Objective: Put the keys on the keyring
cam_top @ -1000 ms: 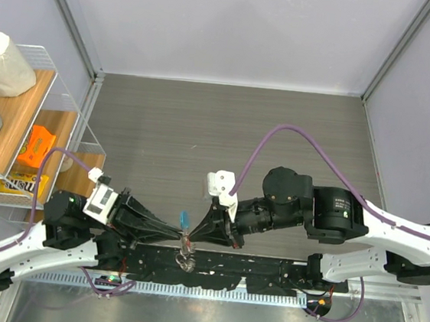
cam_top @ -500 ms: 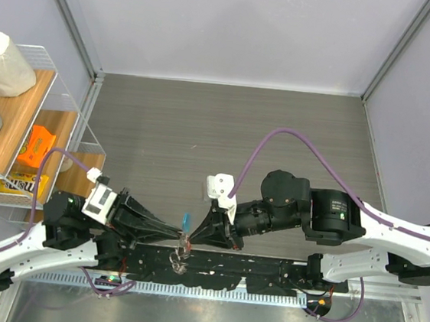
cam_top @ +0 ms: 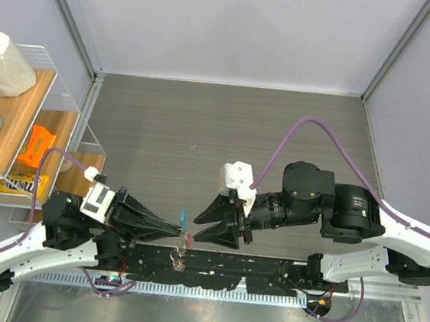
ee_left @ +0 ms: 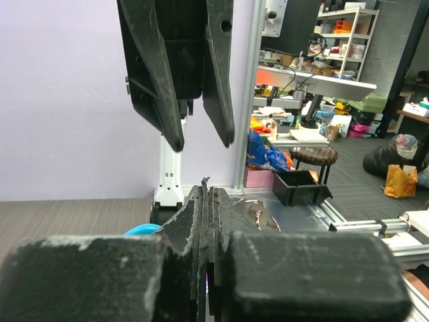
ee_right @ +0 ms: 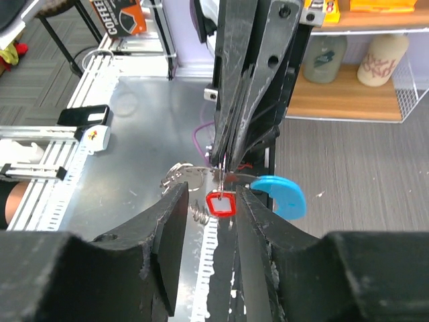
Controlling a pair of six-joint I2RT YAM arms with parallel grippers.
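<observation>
My left gripper (cam_top: 179,234) is shut on the keyring (cam_top: 183,244), high above the table's near edge. In the right wrist view its fingers (ee_right: 236,127) pinch the metal loop (ee_right: 184,176). The light-blue crescent tag (ee_right: 280,196) sticks out to the right. The red-headed key (ee_right: 221,203) hangs just below the pinch. My right gripper (cam_top: 202,227) is open and empty, its jaws standing either side of the key without touching it (ee_right: 210,196). The left wrist view shows the shut gripper (ee_left: 208,192), the blue tag (ee_left: 144,229), metal rings (ee_left: 258,215) and the open right fingers (ee_left: 154,74) facing it.
A wire rack (cam_top: 45,97) at the left holds a paper roll (cam_top: 2,62) and an orange item (cam_top: 38,145). A black rail (cam_top: 265,270) and a metal strip run along the near edge, under the grippers. Walls close the back and sides.
My right gripper has opened and drawn back to the right, away from the left fingertips. The key now hangs free from what the left gripper holds. The left arm has barely moved.
</observation>
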